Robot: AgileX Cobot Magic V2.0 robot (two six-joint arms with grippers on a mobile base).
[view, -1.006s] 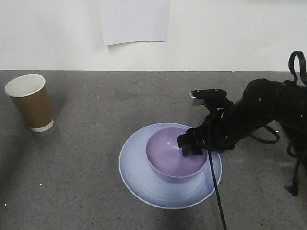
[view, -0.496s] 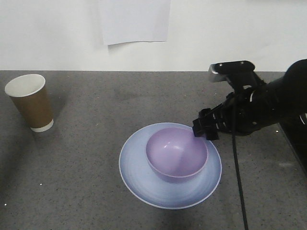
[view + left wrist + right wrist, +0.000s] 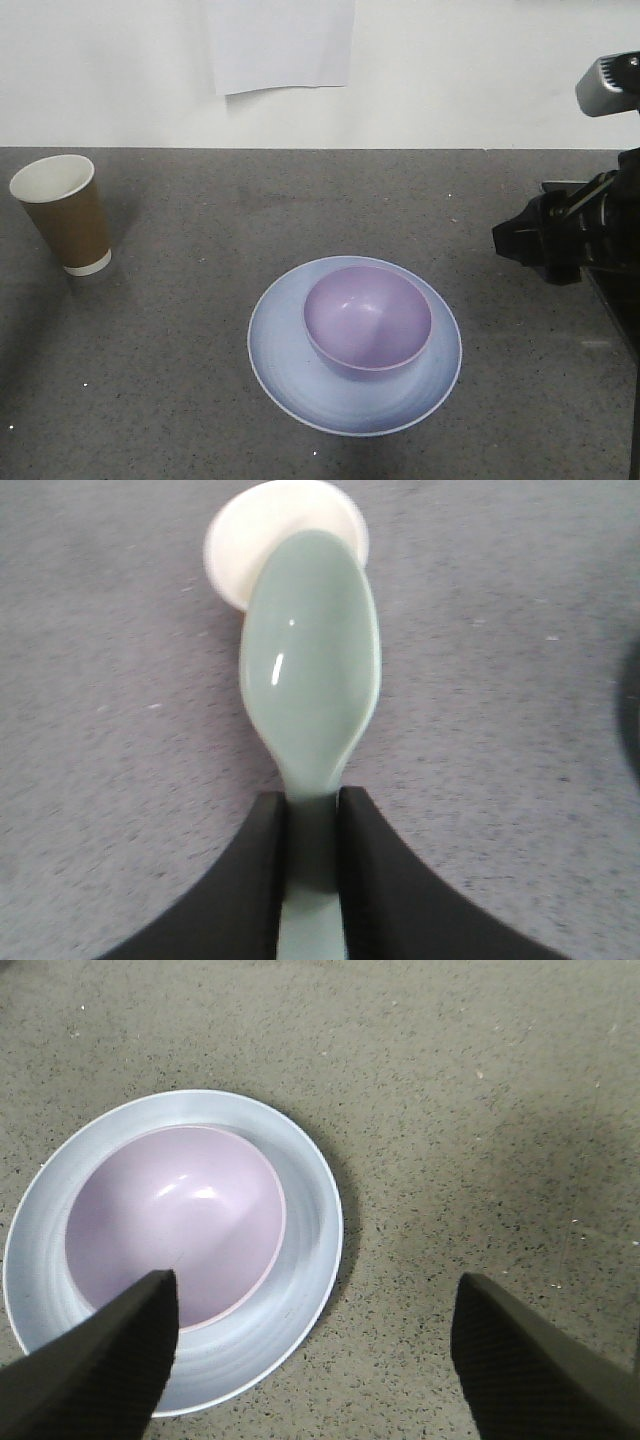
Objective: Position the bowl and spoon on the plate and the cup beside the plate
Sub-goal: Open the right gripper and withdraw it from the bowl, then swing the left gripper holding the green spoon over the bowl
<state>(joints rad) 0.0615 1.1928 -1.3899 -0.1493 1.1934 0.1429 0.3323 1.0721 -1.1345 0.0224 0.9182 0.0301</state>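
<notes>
The lavender bowl (image 3: 368, 318) sits in the middle of the pale blue plate (image 3: 285, 372), on the grey table. The brown cup (image 3: 65, 215) stands upright at the far left. My right gripper (image 3: 545, 245) hangs open to the right of the plate, holding nothing. In the right wrist view its fingertips (image 3: 120, 1350) straddle the plate (image 3: 305, 1260) rim, with the bowl (image 3: 175, 1225) to the left. In the left wrist view my left gripper (image 3: 312, 800) is shut on the handle of the mint spoon (image 3: 312, 680). The spoon's tip overlaps the cup's white rim (image 3: 232, 542) below it.
A white sheet of paper (image 3: 280, 45) hangs on the wall behind the table. The grey table top (image 3: 200, 420) runs back to the wall. My right arm's dark body (image 3: 610, 250) fills the right edge of the front view.
My right gripper has lifted off the bowl's rim and drawn back to the right and upward. The bowl stays on the plate. The cup has not moved.
</notes>
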